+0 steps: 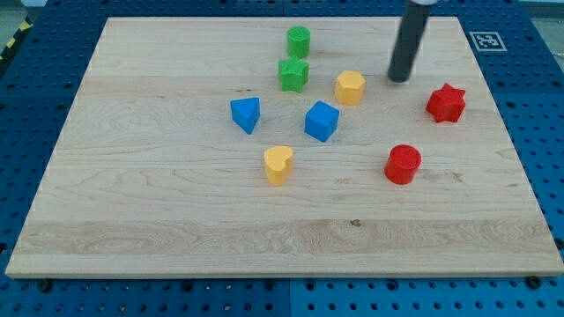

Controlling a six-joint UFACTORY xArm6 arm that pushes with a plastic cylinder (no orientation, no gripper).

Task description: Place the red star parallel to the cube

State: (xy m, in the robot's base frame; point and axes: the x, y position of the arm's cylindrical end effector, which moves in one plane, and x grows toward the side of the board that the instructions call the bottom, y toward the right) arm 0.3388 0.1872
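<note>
The red star (446, 102) lies on the wooden board at the view's right. The blue cube (322, 121) sits near the board's middle, left of the star and slightly lower. My tip (400, 79) is the lower end of the dark rod coming down from the view's top. It stands up and to the left of the red star, apart from it, and to the right of the yellow hexagonal block (350, 87).
A red cylinder (403, 164) sits below the star. A blue triangular block (246, 114), a yellow heart (278, 164), a green star (293, 74) and a green cylinder (299, 41) lie left of the cube. The wooden board (159, 220) rests on a blue pegboard.
</note>
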